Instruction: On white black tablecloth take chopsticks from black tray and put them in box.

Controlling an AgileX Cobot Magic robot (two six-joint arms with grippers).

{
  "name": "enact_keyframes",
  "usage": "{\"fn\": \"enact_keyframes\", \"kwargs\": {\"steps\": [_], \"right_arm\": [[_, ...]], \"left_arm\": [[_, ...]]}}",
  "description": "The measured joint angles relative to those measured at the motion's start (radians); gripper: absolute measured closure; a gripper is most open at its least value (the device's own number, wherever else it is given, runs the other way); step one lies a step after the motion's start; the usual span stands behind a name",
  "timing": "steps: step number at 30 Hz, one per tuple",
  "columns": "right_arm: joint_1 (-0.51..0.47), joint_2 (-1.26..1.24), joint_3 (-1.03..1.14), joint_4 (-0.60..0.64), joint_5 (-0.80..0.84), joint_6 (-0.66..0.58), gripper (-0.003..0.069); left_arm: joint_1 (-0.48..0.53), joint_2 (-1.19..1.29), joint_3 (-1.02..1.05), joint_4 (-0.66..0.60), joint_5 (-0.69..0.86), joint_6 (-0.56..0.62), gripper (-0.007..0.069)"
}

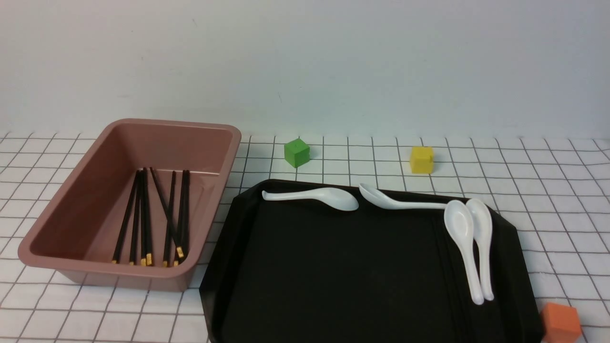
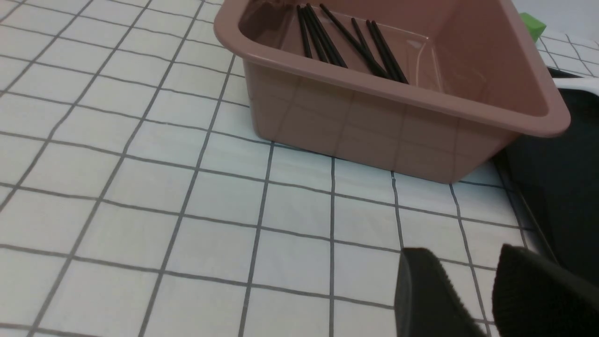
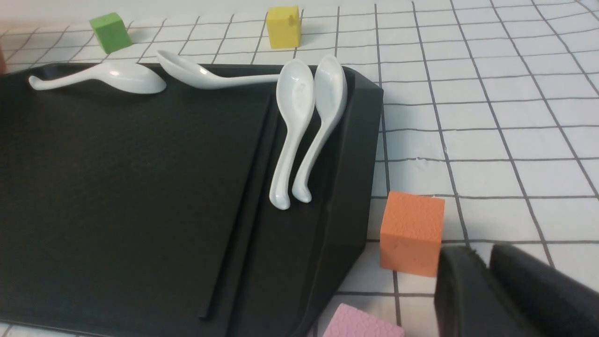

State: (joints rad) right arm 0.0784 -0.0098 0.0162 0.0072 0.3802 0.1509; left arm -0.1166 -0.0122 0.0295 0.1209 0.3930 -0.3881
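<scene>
Several black chopsticks with gold ends lie inside the pink-brown box at the left; they also show in the left wrist view, inside the box. The black tray holds no chopsticks, only white spoons. My left gripper is open and empty, low over the tablecloth just in front of the box, beside the tray's edge. My right gripper is slightly open and empty over the cloth, right of the tray and next to an orange cube. Neither gripper shows in the front view.
Several white spoons lie on the tray: one at the far left, one at the far middle, a pair along the right side. A green cube and a yellow cube stand behind the tray. An orange cube and a pink block lie near the tray's right front corner.
</scene>
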Motion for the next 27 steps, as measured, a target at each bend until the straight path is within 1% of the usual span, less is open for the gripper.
{"fn": "enact_keyframes", "kwargs": {"steps": [27], "right_arm": [[0.000, 0.000, 0.000, 0.000, 0.000, 0.001, 0.0524]], "left_arm": [[0.000, 0.000, 0.000, 0.000, 0.000, 0.000, 0.0385]]}}
